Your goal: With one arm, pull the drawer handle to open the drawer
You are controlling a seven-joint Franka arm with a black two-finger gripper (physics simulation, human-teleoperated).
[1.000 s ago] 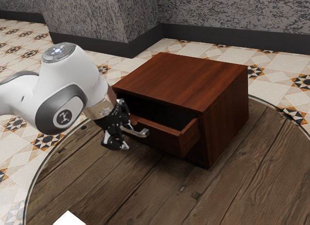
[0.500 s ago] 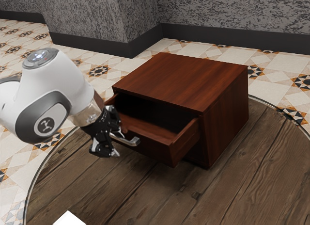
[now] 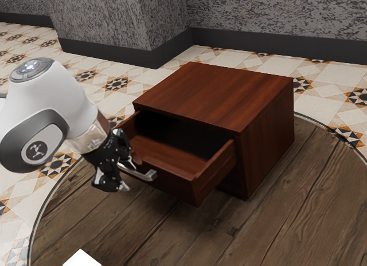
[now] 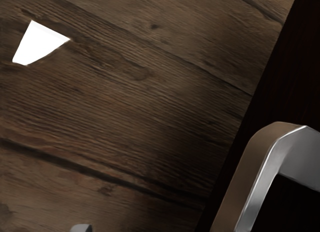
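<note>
My gripper (image 3: 125,168) clamped on drawer handle (image 3: 146,174) | it runs ten-to-four o'clock | cabinet (image 3: 229,100) lies at two o'clock | I'd pull toward eight

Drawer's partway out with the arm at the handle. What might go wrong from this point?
1. The gripper sits at the end of the handle nearer the arm, not its middle; an off-centre pull may skew the drawer or slide off the handle.
2. The drawer stands well out of the cabinet; pulled much further, it might lose support and tip onto the wooden surface.
</note>
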